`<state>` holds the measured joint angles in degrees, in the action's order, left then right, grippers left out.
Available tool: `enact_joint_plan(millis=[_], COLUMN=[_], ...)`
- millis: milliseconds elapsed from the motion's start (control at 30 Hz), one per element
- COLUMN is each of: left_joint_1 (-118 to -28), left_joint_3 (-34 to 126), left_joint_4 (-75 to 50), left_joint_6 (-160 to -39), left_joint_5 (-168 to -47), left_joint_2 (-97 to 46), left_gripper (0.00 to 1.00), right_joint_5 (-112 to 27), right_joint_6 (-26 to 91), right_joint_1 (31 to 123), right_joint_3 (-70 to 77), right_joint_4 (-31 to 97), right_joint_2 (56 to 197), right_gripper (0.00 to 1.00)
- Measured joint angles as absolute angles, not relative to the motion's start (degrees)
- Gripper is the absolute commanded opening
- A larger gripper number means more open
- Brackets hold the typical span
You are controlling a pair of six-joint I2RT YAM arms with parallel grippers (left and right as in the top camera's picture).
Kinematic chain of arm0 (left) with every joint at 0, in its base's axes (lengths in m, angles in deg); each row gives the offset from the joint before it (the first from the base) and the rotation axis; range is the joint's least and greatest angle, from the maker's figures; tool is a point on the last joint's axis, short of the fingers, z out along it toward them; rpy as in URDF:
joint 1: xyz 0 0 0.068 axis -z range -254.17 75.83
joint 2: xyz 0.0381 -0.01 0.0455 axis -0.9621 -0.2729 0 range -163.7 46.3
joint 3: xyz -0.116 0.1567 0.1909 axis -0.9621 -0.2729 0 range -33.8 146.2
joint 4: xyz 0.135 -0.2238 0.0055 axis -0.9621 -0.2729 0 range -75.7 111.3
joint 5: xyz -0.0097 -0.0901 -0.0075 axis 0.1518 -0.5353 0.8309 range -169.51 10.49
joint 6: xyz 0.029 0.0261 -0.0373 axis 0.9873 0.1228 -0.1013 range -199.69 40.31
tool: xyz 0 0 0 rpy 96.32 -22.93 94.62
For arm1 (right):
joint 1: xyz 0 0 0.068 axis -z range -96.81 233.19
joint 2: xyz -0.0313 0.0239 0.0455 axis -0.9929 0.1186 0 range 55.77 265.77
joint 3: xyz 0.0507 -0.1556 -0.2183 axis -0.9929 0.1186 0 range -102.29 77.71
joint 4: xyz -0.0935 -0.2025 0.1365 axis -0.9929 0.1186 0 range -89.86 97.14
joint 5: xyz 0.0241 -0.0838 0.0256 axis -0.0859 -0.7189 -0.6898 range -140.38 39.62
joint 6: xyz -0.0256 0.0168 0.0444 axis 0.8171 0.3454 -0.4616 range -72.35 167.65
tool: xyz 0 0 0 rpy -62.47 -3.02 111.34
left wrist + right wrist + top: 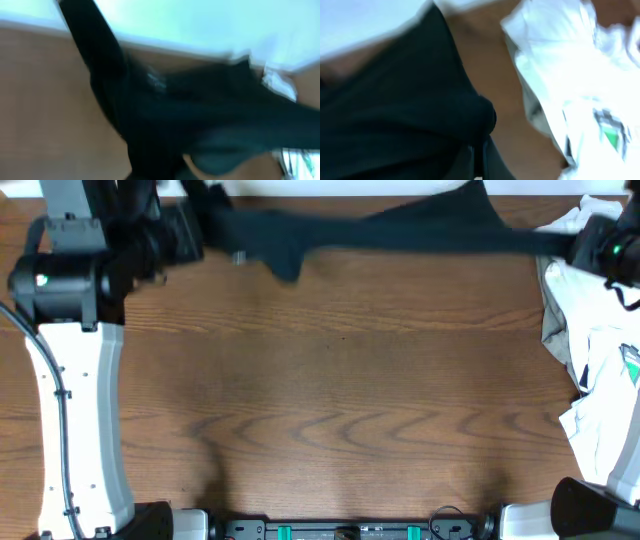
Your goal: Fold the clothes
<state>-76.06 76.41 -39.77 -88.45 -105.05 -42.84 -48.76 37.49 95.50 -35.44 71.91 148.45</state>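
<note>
A dark teal garment (380, 230) hangs stretched across the far edge of the table between my two grippers. My left gripper (200, 225) is shut on its left end at the far left. My right gripper (570, 245) is shut on its right end at the far right. In the left wrist view the dark garment (165, 120) crosses the middle of the frame, blurred, and hides the fingers. In the right wrist view the garment (405, 110) is bunched at the jaws (480, 160).
A pile of white clothes (600, 370) with a green print lies along the table's right edge; it also shows in the right wrist view (580, 85). The wooden table (330, 380) spreads below the garment. A white wall runs behind the far edge.
</note>
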Motion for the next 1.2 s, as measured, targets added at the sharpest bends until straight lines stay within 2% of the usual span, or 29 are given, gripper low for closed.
enact_joint_plan(millis=[200, 533, 933, 1200], left_joint_1=[-76.1, -76.2, -76.4, -76.5], left_joint_3=[67.6, 43.3, 37.9, 37.9], left_joint_4=[-54.8, -53.7, -51.7, -39.9], left_joint_6=[-85.5, -84.0, -83.3, -83.2], left_joint_5=[-105.1, -105.1, -109.3, -115.1], left_joint_2=[-45.3, -46.4, -46.4, -46.4], left_gripper=[0.06, 0.06, 0.06, 0.06], right_joint_5=[-54.1, -58.1, -57.9, -53.8], right_joint_6=[38.1, 38.9, 38.9, 40.4], right_joint_1=[95.6, 96.8, 98.6, 96.9], right_joint_3=[-24.0, -0.6, 2.2, 2.2], right_joint_4=[75.8, 72.6, 71.6, 67.6], right_joint_2=[150.2, 151.8, 151.8, 151.8], right_gripper=[0.01, 0.01, 0.01, 0.01])
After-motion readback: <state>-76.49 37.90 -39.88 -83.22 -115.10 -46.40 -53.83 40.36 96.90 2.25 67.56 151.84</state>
